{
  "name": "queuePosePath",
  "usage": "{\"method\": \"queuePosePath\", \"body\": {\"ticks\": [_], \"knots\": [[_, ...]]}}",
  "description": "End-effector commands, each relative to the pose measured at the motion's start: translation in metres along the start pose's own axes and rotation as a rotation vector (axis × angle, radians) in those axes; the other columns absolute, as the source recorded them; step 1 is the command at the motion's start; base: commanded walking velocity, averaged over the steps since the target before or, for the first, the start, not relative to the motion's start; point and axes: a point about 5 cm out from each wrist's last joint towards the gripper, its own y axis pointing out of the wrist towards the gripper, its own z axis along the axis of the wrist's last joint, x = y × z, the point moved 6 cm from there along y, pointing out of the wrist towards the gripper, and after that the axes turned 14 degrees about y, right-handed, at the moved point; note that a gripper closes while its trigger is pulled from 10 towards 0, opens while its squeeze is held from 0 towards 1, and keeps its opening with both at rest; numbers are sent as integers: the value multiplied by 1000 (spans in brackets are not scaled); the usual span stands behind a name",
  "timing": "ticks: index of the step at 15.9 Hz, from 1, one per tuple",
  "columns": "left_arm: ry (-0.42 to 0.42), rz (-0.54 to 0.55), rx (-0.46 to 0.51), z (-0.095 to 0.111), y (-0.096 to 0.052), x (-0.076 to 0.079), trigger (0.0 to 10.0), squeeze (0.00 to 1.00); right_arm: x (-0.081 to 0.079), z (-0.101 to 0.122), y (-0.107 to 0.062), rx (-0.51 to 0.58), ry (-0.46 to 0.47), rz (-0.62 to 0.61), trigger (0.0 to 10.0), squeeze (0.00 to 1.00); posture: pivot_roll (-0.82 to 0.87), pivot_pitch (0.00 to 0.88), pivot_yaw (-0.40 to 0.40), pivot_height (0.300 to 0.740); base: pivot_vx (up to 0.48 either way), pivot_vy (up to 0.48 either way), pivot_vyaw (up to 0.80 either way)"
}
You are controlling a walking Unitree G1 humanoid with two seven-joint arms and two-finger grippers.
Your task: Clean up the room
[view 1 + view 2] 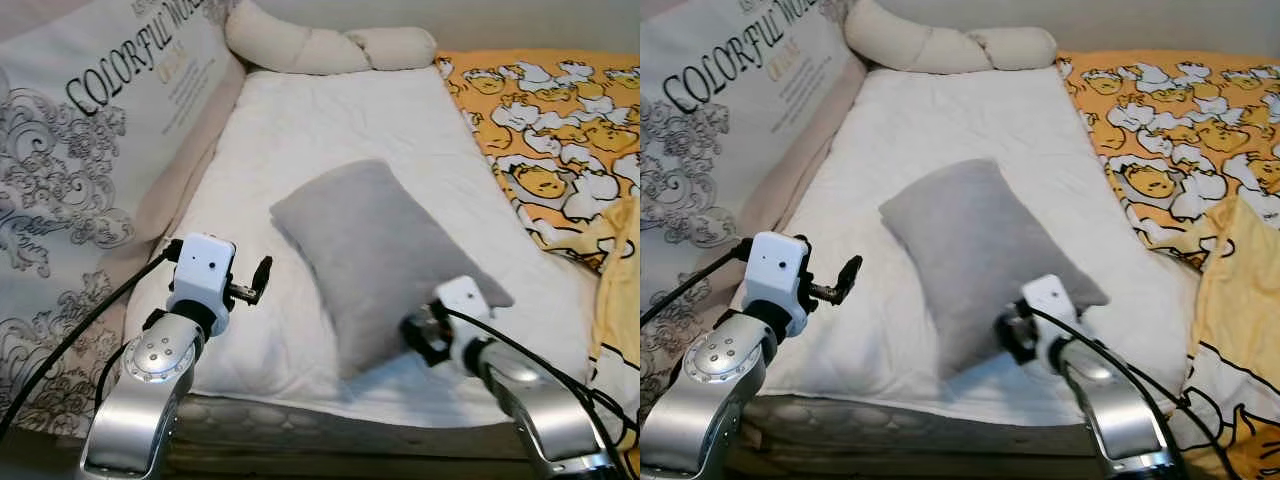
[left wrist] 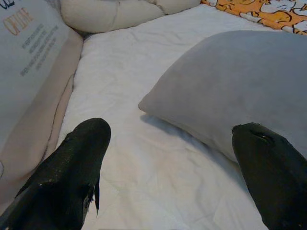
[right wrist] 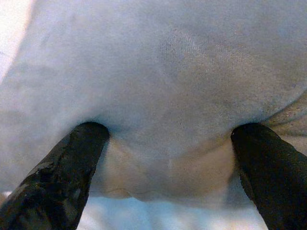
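The grey pillow [image 1: 385, 262] lies slantwise in the middle of the white mattress [image 1: 330, 130], its near end toward me and close to the mattress's front edge. That is the thing I am after, and it is not lifted yet: its whole length rests on the sheet.

My right gripper [image 3: 168, 158] is at that near end. In the right wrist view its 2 black fingers [image 3: 62, 177] are spread wide, one to each side of the pillow's edge, with the fabric bulging between them. The tips look to be touching or pressing the cloth, but they have not closed, so I judge there is no hold so far.

My left gripper [image 2: 172, 177] hovers over bare sheet just beside the pillow's left side, fingers also wide apart and holding nothing.

Further out, a cream bolster [image 1: 320, 42] sits across the head of the bed, a large printed cushion [image 1: 90, 130] stands along the left side, and an orange patterned blanket [image 1: 560, 130] is spread on the right, rumpled at its near end.

By my reckoning the tidying is at an early stage. The pillow is out of place and ungripped. Left to do: close on it, carry it to the head of the bed, and likely straighten the blanket.
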Motion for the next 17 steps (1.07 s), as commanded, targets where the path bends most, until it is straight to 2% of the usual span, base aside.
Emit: {"method": "queuePosePath", "body": {"ticks": [1,3,4,7,10,12,13,15,16,17], "knots": [[8,1,-8,-2,2,-5,10000,0,-31,24,-1,48,25,141,10000,0,54,0,42,740,0,0,0],[10,4,-7,-2,2,-6,10000,0,-39,30,-3,57,47,179,10000,0,57,0,41,740,0,0,0],[15,10,-7,-2,3,-9,10000,0,-53,49,-7,101,110,244,10000,0,56,0,41,740,0,0,0],[21,15,-4,-1,5,-12,10000,0,-68,65,-17,122,131,313,10000,0,50,0,41,740,0,0,0],[30,19,4,0,8,-14,10000,0,-71,68,-28,128,141,318,10000,0,47,0,37,740,0,0,0],[34,26,10,2,12,-17,10000,0,-79,84,-39,180,182,346,10000,0,44,0,38,740,0,0,0],[33,26,15,4,13,-16,10000,0,-76,97,-43,227,200,338,10000,0,40,0,36,740,0,0,0],[30,15,17,5,14,-10,10000,0,-48,114,-40,304,212,231,10000,0,40,0,34,740,0,0,0],[31,9,17,5,14,-7,10000,0,-22,119,-37,340,204,128,10000,0,42,0,34,740,0,0,0],[33,5,17,5,14,-6,10000,0,15,119,-35,353,174,-16,10000,0,46,0,34,740,0,0,0]]}}
